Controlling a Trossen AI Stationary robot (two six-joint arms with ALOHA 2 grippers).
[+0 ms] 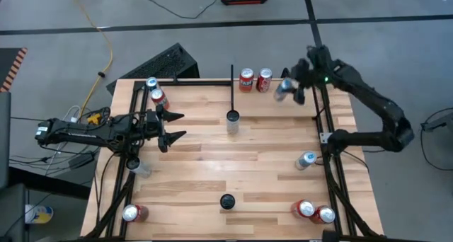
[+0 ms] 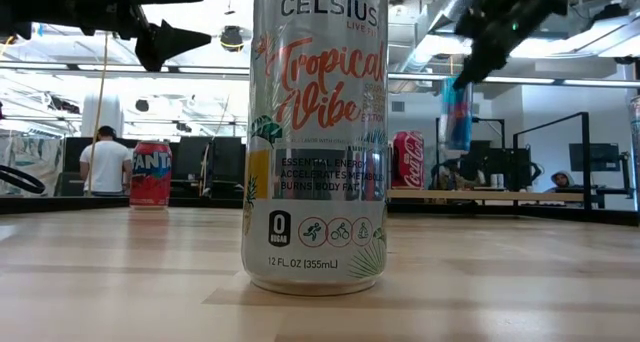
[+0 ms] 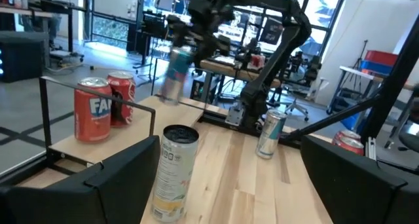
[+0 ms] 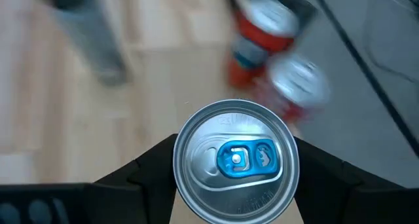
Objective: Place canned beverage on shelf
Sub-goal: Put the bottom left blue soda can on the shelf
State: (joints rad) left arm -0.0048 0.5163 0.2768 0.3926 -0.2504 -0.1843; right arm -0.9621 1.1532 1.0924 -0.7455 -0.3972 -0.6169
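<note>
Silver canned beverage (image 4: 236,160) with a blue pull tab is clamped between the fingers of the right gripper (image 1: 289,88), held in the air, tilted, over the far right part of the butcher-block shelf (image 1: 205,153), beside two red cans (image 1: 254,80) at the far edge. Left gripper (image 1: 173,127) hangs near the left edge, jaws apart and empty. Black divider bar (image 1: 232,90) runs from the far edge to a Celsius can (image 1: 233,120) standing on the table top, in front of the shelf's left end.
</note>
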